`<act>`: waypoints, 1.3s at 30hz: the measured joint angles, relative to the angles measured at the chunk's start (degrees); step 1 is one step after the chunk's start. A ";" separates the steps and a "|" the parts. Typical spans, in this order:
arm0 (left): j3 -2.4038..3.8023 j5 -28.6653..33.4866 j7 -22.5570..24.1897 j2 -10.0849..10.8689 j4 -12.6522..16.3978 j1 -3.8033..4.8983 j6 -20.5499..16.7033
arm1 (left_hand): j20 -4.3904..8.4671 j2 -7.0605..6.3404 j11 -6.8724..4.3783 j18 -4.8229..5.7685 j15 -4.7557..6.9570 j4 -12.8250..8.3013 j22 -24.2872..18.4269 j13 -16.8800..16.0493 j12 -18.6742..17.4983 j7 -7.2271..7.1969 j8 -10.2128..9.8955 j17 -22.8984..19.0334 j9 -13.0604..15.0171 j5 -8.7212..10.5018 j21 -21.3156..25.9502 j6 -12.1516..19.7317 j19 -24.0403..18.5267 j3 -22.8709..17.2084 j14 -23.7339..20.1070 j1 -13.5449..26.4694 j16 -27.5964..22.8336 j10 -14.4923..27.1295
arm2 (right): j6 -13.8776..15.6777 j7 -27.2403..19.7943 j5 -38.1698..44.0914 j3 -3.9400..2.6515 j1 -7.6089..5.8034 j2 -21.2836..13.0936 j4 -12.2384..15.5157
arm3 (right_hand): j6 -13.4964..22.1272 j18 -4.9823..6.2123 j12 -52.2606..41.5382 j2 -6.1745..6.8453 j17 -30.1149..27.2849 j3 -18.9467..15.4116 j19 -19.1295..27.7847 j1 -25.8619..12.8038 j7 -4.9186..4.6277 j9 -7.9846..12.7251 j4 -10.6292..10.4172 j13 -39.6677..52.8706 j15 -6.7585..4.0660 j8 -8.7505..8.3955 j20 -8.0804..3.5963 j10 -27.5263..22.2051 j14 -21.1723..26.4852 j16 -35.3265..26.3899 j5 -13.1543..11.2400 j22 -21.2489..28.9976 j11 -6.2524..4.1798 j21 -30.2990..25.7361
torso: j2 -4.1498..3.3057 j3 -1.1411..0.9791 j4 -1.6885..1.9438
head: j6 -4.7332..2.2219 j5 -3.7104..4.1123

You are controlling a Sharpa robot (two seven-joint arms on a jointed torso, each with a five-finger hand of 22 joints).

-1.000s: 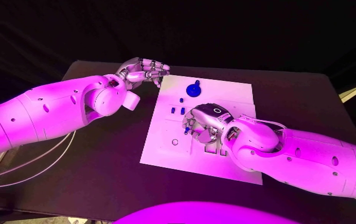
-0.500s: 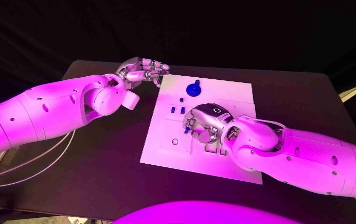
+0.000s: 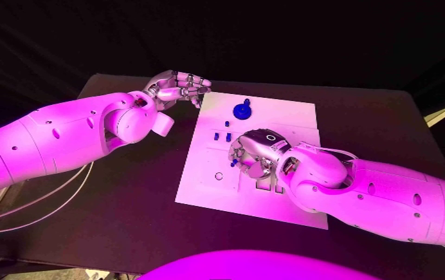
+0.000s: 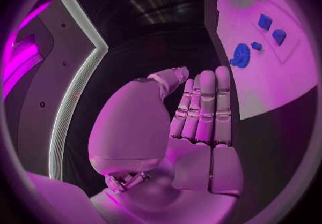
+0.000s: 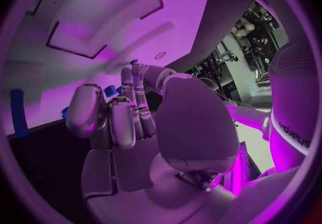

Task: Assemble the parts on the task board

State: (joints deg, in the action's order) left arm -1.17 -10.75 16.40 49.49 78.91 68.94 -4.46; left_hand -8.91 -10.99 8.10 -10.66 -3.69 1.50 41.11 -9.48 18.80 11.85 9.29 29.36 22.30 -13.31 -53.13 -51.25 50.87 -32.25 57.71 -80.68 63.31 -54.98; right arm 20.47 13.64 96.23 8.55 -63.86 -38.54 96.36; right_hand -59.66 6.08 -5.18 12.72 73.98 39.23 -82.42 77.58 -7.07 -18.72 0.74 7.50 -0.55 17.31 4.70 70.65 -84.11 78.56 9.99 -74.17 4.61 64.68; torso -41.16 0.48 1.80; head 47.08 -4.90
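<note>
Right robot hand point(image 3: 257, 154): fingers curled down over the middle of the task board point(image 3: 278, 116), pinching a small blue part point(image 3: 235, 162) at its fingertips; the right wrist view shows blue between the fingertips too.
Left robot hand point(image 3: 178, 89): at about 10 o'clock off the board's corner, above the surface point(image 3: 121, 241), fingers extended, holding nothing.
Other parts: round blue piece point(image 3: 242, 111) at 12 o'clock on the board, two small blue pieces point(image 3: 220, 138) just left of the right hand.
Change: almost none over the last second; both hands hold position.
Meaning: probably holding the pinched part above the board, insertion not yet done.

task board point(image 3: 211, 190): middle hidden under right robot hand point(image 3: 255, 153) | blue part point(image 3: 234, 162): mostly covered by fingers
</note>
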 measured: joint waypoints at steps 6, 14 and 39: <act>0.00 0.00 -0.02 0.09 0.05 0.00 -0.02 | 0.00 0.00 -0.01 0.00 0.00 0.00 0.00 0.00 0.00 0.00 0.00 0.00 0.00 0.00 0.00 0.00 0.00 0.00 0.00 0.00 0.00 0.00 | -0.15 0.17 0.25 0.02 0.04 0.35 -0.19 | 0.00 0.00 0.00 0.00 0.00 0.00 0.00 0.00 0.00 0.02 0.00 0.00 0.00 0.00 0.00 0.00 0.00 0.00 0.01 0.00 0.00 0.00 | -0.01 0.00 0.01 | 0.04 -0.01; 0.00 0.00 -0.10 0.24 0.09 0.01 -0.04 | 0.00 0.00 -0.01 0.00 0.00 0.00 -0.02 0.00 0.00 0.00 0.00 0.00 -0.01 0.00 0.00 0.00 0.00 0.00 0.00 0.00 0.00 0.01 | -0.99 0.52 0.39 0.12 0.21 1.00 -0.67 | 0.90 0.00 0.55 -0.83 0.00 0.00 0.00 -0.85 -0.25 -0.04 0.00 -0.06 0.00 -0.02 0.00 0.00 0.00 0.00 0.00 0.00 0.00 -0.01 | -0.01 -0.02 0.01 | 0.08 -0.04; 0.00 -0.03 -0.37 0.44 0.04 0.02 0.41 | 0.00 0.00 0.00 0.00 0.00 0.00 -0.03 0.00 0.00 0.00 0.00 -0.03 -0.03 0.00 0.00 0.01 0.00 0.00 -0.01 0.00 0.00 0.01 | 0.17 0.62 -0.61 0.23 0.29 0.41 -0.70 | 5.58 0.04 0.65 0.56 -0.51 -0.81 0.37 -3.70 -0.98 -1.11 -0.34 -1.13 1.15 -1.49 0.95 -3.77 -0.11 -0.11 -0.03 -0.01 0.45 -5.66 | 0.02 -0.08 -0.03 | 0.08 0.26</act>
State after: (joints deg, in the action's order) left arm -1.16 -10.79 16.03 49.94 78.95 68.96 -4.05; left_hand -8.91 -10.99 8.10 -10.66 -3.70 1.50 41.07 -9.48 18.80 11.85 9.29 29.33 22.27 -13.31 -53.12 -51.25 50.87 -32.26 57.71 -80.68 63.30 -54.96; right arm 20.65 14.25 95.62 8.78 -63.57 -38.12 95.66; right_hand -54.08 6.11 -4.53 13.27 73.47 38.42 -82.05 73.89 -8.05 -19.84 0.40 6.37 0.60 15.82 5.65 66.87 -84.23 78.45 9.97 -74.18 5.06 59.02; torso -41.14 0.41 1.77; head 47.16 -4.64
